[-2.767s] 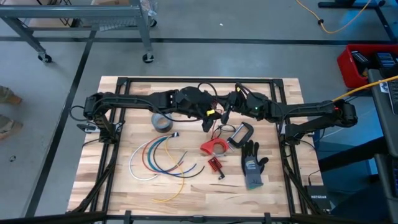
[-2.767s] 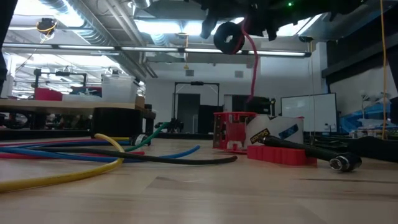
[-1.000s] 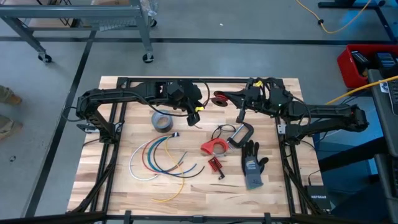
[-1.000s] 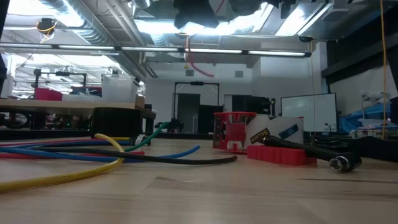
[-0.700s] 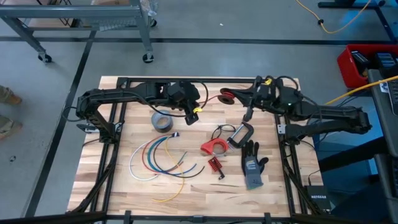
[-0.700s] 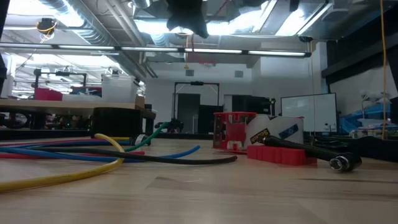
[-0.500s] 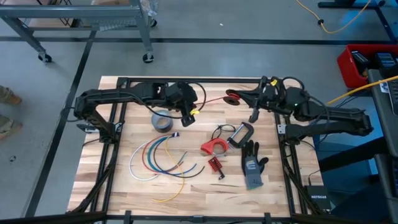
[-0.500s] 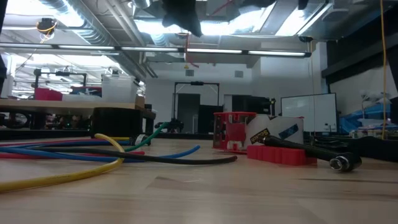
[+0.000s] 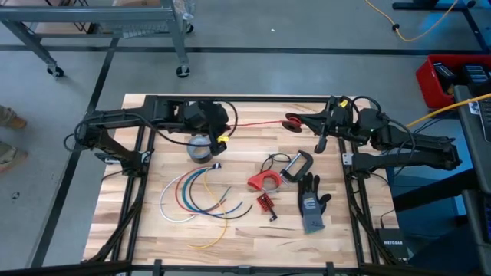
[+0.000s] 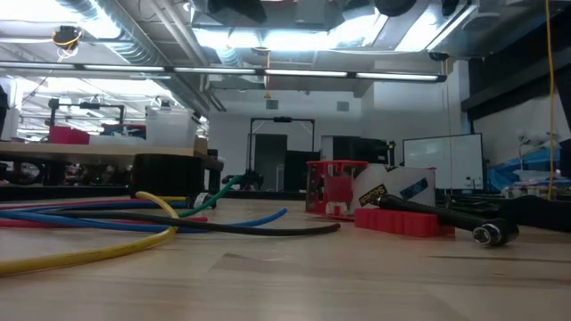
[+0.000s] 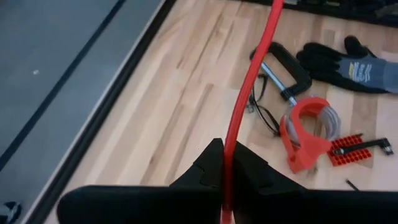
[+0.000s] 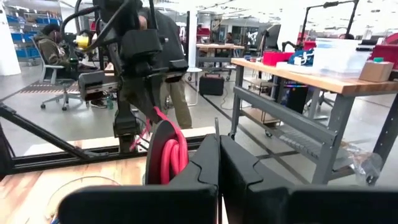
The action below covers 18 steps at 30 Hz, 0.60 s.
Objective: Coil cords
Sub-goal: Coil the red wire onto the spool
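A long red cord [image 9: 257,123] runs taut above the table's far side between my two grippers. My left gripper [image 9: 221,132] is shut on its free stretch. Its other end is wound into a small red coil [image 9: 294,119] at my right gripper [image 9: 301,120], which is shut; in the right wrist view the coil [image 12: 169,152] stands upright beside the fingers. Several short cords, white, blue, red, green and yellow [image 9: 196,195], lie in loose arcs on the table's near left; they also show in the low view [image 10: 98,223]. My left gripper pinches the red cord's straight stretch [image 11: 227,163] between its two fingers; the cord leads straight away from the fingertips, lifted clear of the table and drawn taut. My right gripper is shut at the red coil [image 12: 177,155]; its own finger hides the place of contact. The coil stands on edge, clear of the table.
A grey tape roll [image 9: 201,150] lies under my left gripper. A black clamp [image 9: 297,164], a red tape holder [image 9: 263,182], a small red toothed piece [image 9: 266,202] and a grey glove [image 9: 311,203] lie right of centre. A black frame [image 9: 245,98] rims the table.
My left gripper has gone toward the table's left edge and my right gripper toward the right edge with the coil. The red cord between them, slack and curved before, is now drawn out longer and straight.
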Available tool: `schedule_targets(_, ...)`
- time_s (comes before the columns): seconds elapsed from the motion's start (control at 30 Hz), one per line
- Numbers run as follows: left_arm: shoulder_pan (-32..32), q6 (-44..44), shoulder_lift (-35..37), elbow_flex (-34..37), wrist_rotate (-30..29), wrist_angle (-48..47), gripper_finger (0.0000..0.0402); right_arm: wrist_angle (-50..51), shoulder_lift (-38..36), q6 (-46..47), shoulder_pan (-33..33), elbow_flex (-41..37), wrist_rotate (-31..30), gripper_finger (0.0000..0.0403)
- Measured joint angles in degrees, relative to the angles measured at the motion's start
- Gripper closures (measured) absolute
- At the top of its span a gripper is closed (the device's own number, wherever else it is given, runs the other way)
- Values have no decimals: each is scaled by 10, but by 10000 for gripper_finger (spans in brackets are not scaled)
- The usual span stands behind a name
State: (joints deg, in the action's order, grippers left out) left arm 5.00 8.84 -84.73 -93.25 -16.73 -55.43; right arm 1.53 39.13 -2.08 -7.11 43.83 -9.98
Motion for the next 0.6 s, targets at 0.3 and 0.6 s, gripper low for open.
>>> schedule_targets(0.3, -16, 87, -14, 2, -6, -107, 383, -21, -12, 3, 0, 2, -11, 400)
schedule_targets(0.6, -15, 133, -21, 1, -8, -249, 383, -14, -35, 3, 0, 1, -21, 400)
